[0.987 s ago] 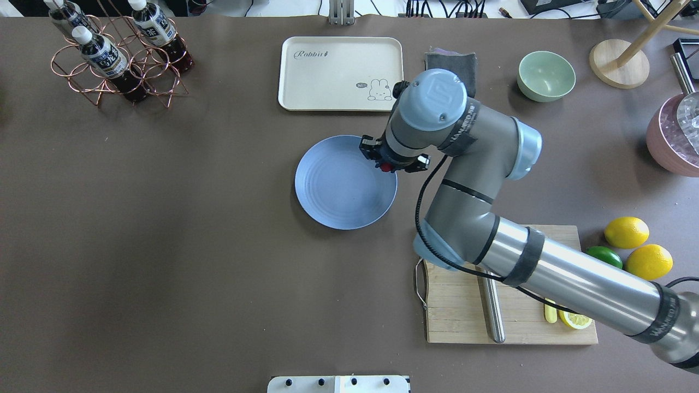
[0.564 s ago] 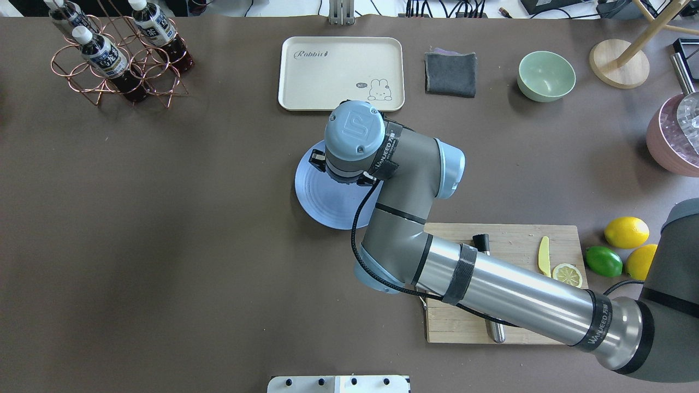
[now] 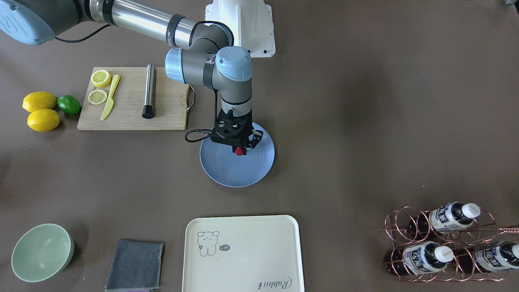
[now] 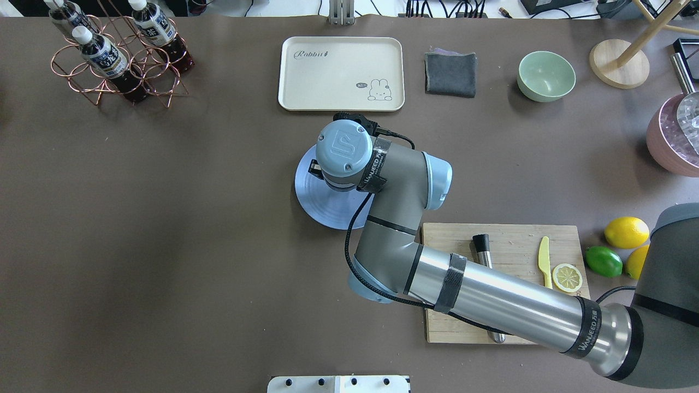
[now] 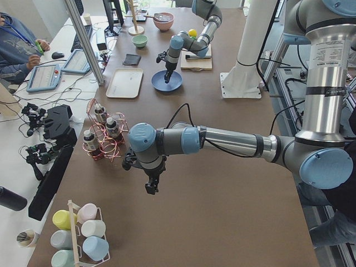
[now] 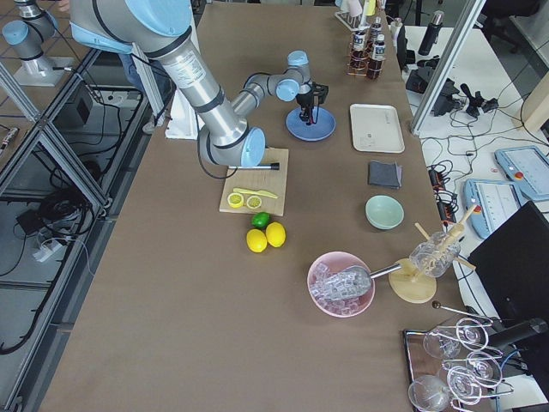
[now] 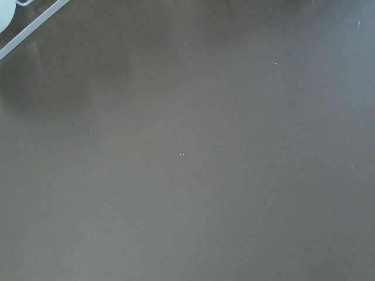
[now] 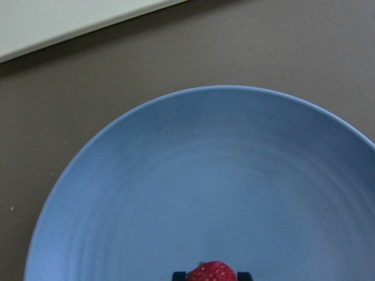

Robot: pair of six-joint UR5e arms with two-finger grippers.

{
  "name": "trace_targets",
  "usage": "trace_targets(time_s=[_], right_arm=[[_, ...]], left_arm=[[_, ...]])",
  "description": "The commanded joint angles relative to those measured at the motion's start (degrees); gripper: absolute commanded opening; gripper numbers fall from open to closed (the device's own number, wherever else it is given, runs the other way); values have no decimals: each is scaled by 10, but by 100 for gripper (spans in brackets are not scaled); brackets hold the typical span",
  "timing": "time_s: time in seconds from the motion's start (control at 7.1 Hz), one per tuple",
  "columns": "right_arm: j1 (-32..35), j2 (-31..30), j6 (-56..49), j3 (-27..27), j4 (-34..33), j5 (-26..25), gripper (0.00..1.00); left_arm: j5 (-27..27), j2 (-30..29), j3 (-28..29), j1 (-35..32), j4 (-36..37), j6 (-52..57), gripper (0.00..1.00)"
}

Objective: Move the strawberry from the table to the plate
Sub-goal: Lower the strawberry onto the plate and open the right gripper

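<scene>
The small red strawberry [image 3: 239,152] is pinched in my right gripper [image 3: 239,149], which is shut on it and points straight down over the middle of the light-blue plate [image 3: 243,174]. The right wrist view shows the strawberry [image 8: 212,273] between the fingertips, just above the plate [image 8: 205,170]. From overhead, the wrist hides both the berry and much of the plate [image 4: 317,199]. My left gripper [image 5: 150,186] hangs over bare table [image 7: 187,152] far from the plate, and I cannot tell whether it is open or shut.
Behind the plate lies a cream tray [image 4: 341,73], with a grey cloth [image 4: 450,73] and a green bowl [image 4: 546,75] to its right. A cutting board [image 4: 513,240] with knife and lemon slice, lemons [image 4: 626,232] and a lime [image 4: 603,261] sit right. A bottle rack [image 4: 117,54] stands far left.
My right arm has carried the strawberry leftward from the plate's right rim to over its middle. Nothing else has moved.
</scene>
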Motion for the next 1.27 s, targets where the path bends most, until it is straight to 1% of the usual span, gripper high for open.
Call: trace_targets(time_s=[0.0,0.14,0.28,0.42,0.56,0.85,0.99,1.13], right_arm=[[0,-1,-12,-1,1,-2,0],[-5,-1,-8,-1,1,-11,33],[-6,-3,-16,-1,1,-16,91],[-4,-3,-25,2,2,-15,100],[7,0,-25,9,1,-6,100],[68,-6,-49,26,-5,65,100],[113,-23,-86,29,-6,115,100],[157,-50,-146,30,-6,147,100]], left_arm=[[0,1,1,0,0,0,99],[0,1,1,0,0,0,99],[0,1,1,0,0,0,99],[0,1,2,0,0,0,99],[0,1,4,0,0,0,99],[0,3,5,0,-1,0,99],[0,7,5,0,-2,0,99],[0,8,5,0,-3,0,99]])
